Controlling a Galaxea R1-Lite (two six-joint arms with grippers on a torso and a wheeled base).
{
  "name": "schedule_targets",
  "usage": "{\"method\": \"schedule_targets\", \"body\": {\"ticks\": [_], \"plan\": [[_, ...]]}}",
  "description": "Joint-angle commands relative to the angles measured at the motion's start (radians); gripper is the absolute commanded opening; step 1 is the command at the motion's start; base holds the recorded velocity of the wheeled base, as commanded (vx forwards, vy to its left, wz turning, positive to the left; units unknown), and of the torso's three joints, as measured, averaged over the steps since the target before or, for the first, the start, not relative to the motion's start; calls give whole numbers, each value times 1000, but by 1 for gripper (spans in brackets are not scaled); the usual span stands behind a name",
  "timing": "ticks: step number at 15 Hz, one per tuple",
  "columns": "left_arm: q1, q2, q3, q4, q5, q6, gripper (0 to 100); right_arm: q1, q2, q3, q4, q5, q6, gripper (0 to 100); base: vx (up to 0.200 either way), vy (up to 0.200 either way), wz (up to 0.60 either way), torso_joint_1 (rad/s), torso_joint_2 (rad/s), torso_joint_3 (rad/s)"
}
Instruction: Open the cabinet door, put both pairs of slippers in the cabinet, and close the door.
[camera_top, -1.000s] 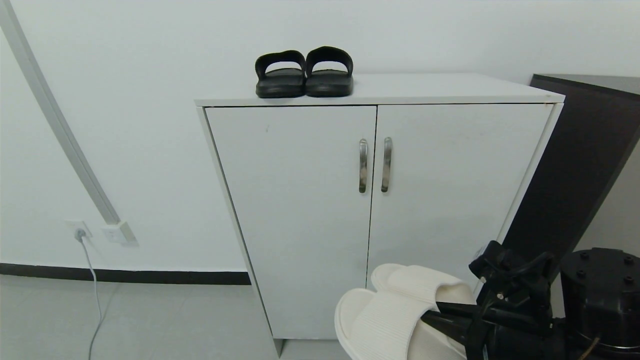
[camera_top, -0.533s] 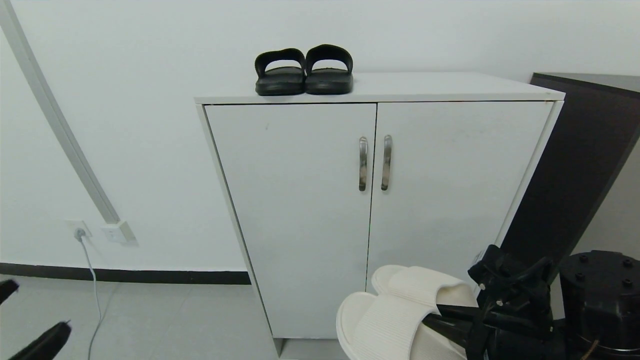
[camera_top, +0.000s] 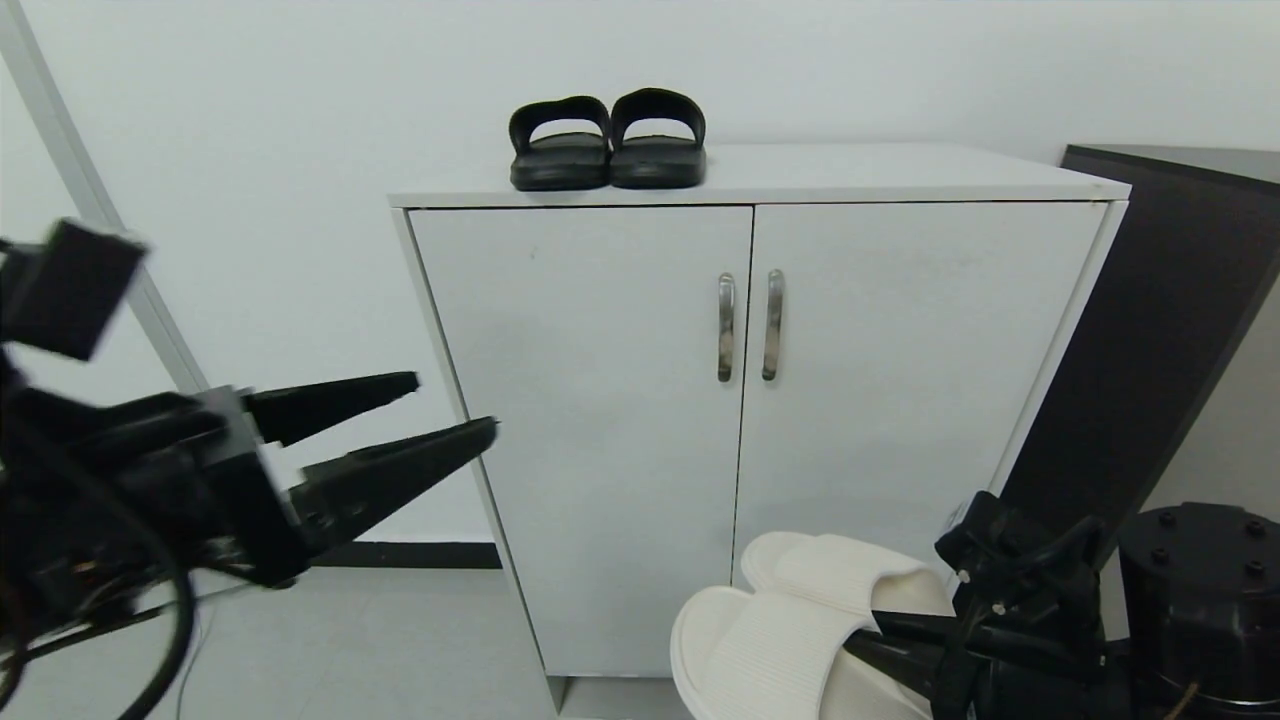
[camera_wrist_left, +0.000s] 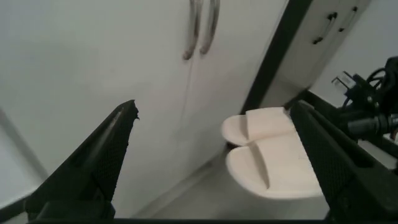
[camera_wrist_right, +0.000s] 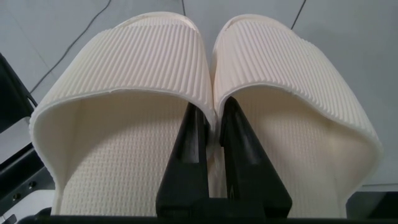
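Note:
A white two-door cabinet (camera_top: 600, 430) stands shut against the wall, with two metal handles (camera_top: 748, 328) at its middle, the handles (camera_wrist_left: 202, 28) also in the left wrist view. A pair of black slippers (camera_top: 608, 143) sits on its top, towards the left. My right gripper (camera_wrist_right: 212, 121) is shut on the inner straps of a pair of cream slippers (camera_wrist_right: 205, 93), holding the cream slippers (camera_top: 800, 625) low in front of the right door. My left gripper (camera_top: 455, 405) is open in the air, left of the cabinet at mid-height.
A dark cabinet (camera_top: 1170, 330) stands right of the white one. A grey conduit (camera_top: 60, 160) runs down the wall on the left, above a dark skirting strip (camera_top: 420, 555). Bare floor lies before the left door.
My left arm has risen from the bottom left corner to mid-height, its open gripper now pointing at the cabinet's left edge. The right gripper and cream slippers have stayed put.

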Motion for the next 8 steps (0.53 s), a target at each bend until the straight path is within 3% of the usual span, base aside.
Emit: {"method": "schedule_targets", "body": {"ticks": [1,3,7,8], "plan": [[-167,207,-139,-35,89,-18,100,1,4,0,-1,0,0,0,0,0,0,0,0,0],[-239,282,-242,-33,105,-18,100,2,6,2,-1,0,0,0,0,0,0,0,0,0],[-312,401,-366,-33,92,-21,100,2,11,5,-1,0,2,0,0,0,0,0,0,0],[-321,441,-401,-35,66,-37,100,4,15,5,-1,0,0,0,0,0,0,0,0,0]]}}
